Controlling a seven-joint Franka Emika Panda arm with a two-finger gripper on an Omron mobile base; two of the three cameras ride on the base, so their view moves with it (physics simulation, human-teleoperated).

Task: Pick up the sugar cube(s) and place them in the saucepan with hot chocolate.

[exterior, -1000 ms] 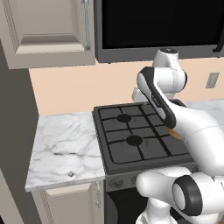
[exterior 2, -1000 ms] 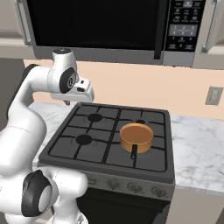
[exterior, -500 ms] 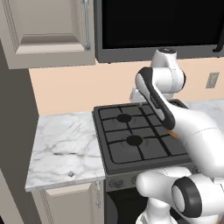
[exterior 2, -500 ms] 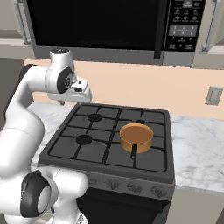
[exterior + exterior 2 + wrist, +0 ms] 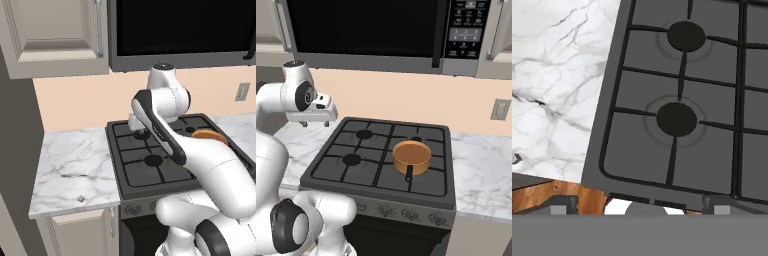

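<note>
On the near right burner of the dark grey gas stove [image 5: 381, 160] sits the small round copper-orange saucepan [image 5: 412, 156], its thin dark handle pointing toward the front edge; from the left side only a sliver of its rim [image 5: 210, 135] peeks past the white arm. The tiny pale grey-white sugar cube [image 5: 81, 199] lies well apart from it, on the white marbled counter [image 5: 75, 170] to the left of the stove, close to the counter's front edge. In the hand camera it is just a small grey speck [image 5: 515, 159] at the picture's left border. The two-finger gripper [image 5: 317, 123] hangs high above the stove's left front part, near the seam between grates and marble. Its short dark fingers [image 5: 304, 123] point down, spread wide apart, with nothing between them. Behind it runs the plain peach backsplash, with the black microwave [image 5: 371, 30] overhead.
</note>
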